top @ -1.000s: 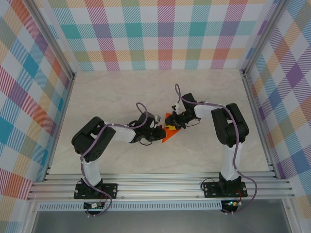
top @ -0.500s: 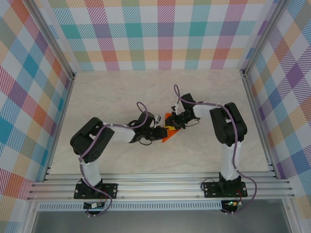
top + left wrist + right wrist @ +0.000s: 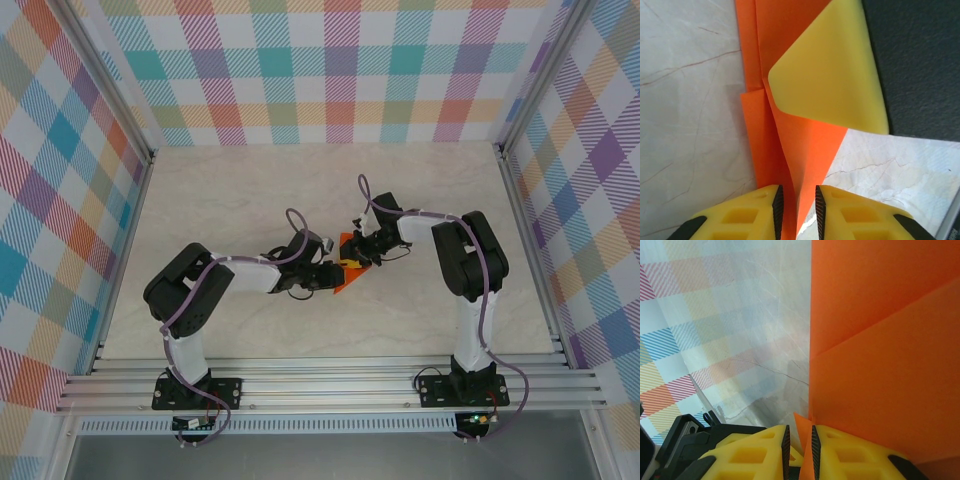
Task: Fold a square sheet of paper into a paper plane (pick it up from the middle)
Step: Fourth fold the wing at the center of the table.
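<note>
The orange paper plane (image 3: 347, 273), a folded pointed shape, lies mid-table between both arms. My left gripper (image 3: 334, 276) meets it from the left, my right gripper (image 3: 357, 252) from the right. In the left wrist view the paper (image 3: 805, 145) has a raised centre crease standing between my left gripper's (image 3: 795, 212) pads, with a gap on each side: open. One yellow finger (image 3: 832, 75) of the right gripper rests on the paper ahead. In the right wrist view a paper (image 3: 880, 365) corner pokes between the right gripper's (image 3: 798, 452) narrowly parted pads, untouched by the left pad.
The marble-look tabletop (image 3: 230, 200) is ringed by checked walls (image 3: 330, 70) and aluminium rails (image 3: 330, 385). Part of the left arm's black body (image 3: 682, 440) sits close beyond the right gripper. Open tabletop lies behind and to both sides of the paper.
My left gripper's jaws have parted a little from the crease they were pinching. Both arms and the paper have hardly moved.
</note>
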{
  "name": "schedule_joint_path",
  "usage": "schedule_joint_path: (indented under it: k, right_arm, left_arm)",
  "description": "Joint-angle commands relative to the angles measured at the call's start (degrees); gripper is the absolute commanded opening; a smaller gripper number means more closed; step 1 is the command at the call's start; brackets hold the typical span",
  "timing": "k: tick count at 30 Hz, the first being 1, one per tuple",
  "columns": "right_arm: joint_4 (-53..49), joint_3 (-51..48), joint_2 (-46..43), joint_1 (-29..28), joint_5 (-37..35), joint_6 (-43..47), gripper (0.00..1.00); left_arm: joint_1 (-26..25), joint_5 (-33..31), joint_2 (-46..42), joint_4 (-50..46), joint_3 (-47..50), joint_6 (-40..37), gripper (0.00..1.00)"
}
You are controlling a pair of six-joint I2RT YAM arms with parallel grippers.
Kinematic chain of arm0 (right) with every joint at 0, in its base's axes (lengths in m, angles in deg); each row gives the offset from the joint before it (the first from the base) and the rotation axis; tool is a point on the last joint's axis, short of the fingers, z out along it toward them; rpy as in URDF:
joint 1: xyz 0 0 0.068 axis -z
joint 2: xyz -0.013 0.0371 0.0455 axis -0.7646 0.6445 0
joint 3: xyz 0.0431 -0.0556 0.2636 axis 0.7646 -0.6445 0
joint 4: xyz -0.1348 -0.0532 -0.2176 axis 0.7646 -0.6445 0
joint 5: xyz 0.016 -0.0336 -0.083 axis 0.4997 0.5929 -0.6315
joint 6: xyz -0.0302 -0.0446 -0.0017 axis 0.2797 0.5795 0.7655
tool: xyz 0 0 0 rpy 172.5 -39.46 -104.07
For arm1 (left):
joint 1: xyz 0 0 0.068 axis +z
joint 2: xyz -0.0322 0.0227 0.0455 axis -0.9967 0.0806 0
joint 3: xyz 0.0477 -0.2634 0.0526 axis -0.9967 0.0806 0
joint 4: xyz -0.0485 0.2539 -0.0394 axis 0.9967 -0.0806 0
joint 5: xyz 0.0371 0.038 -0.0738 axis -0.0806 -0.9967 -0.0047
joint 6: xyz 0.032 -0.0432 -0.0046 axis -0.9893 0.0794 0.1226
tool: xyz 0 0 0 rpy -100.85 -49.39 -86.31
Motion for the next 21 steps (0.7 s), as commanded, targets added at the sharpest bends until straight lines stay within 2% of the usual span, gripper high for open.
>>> schedule_joint_path:
  k: [1,4,8,14,21]
  right_arm:
    - [0.2,0.8,0.1,-0.2,-0.2,-0.2,0.21]
    - [0.1,0.8,0.0,-0.2,-0.1,-0.1,0.22]
    - [0.4,0.9,-0.1,-0.3,0.9,-0.1,0.22]
    - [0.2,1.2,0.8,-0.3,0.9,0.0,0.22]
    - [-3.8,3.1,3.9,-0.3,-5.0,0.5,0.19]
  left_arm:
    - [-0.5,-5.4,1.8,-9.0,-0.3,-2.0,0.21]
    - [-0.6,-6.8,1.8,-10.1,-0.5,-2.0,0.1]
    - [-0.6,-5.6,1.9,-8.1,0.2,-1.1,0.01]
    - [0.2,-4.0,1.9,-4.2,2.0,2.1,0.0]
    - [0.4,-0.7,1.8,-2.5,3.3,3.8,0.02]
